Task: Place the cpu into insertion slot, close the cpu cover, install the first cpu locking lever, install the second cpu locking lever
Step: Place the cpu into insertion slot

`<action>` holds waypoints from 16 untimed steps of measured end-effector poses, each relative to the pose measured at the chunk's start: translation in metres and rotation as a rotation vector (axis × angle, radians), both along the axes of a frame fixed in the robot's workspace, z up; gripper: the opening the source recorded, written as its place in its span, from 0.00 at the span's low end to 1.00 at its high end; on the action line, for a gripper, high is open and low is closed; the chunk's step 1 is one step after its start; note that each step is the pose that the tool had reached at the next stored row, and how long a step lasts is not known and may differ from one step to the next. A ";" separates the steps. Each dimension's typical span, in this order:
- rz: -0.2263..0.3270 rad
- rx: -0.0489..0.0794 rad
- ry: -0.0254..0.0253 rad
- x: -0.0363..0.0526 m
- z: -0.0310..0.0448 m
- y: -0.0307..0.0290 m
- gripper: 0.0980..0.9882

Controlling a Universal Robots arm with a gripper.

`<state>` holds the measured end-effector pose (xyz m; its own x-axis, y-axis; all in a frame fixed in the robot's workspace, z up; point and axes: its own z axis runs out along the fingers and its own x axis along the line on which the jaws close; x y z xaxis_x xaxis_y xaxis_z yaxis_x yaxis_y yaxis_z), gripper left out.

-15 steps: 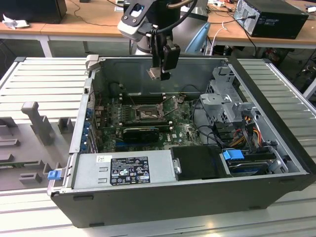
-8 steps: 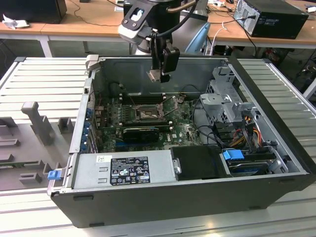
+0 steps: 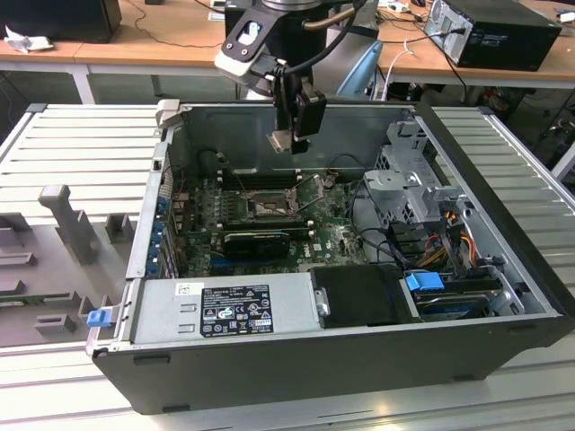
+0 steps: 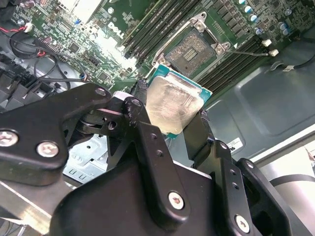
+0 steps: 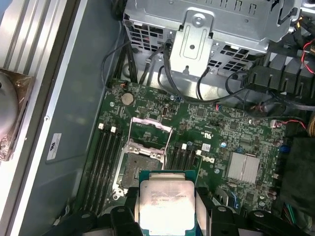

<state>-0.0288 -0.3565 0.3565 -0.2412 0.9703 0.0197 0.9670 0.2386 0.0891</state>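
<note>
Holding cpu (image 5: 166, 204) clamped in gripper (image 5: 167, 216). Hanging above insertion slot (image 5: 143, 164), apart from it, with cpu cover (image 5: 151, 122) flipped up.

There are one cpu (image 5: 166, 204), one insertion slot (image 5: 142, 164), one cpu cover (image 5: 150, 121), one gripper (image 3: 289, 139), one motherboard (image 5: 211, 123), one coin cell battery (image 5: 127, 98), one power supply (image 3: 225, 310) and one computer case (image 3: 359, 359).

A robotics lab or electronics workshop: an open PC case (image 3: 359, 364) sits on a slatted metal bench (image 3: 81, 135) under a robot arm (image 3: 269, 36), with wooden desks (image 3: 171, 43), cables (image 3: 175, 20) and another computer (image 3: 499, 31) behind.
</note>
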 end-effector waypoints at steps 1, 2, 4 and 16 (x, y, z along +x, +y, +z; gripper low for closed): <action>0.000 0.000 0.0001 0.0000 -0.0014 0.0000 0.50; 0.000 0.000 0.0001 0.0000 -0.0022 0.0000 0.50; 0.000 0.000 0.0001 0.0000 -0.0031 0.0000 0.50; 0.000 0.000 0.0000 0.0000 -0.0106 0.0000 0.50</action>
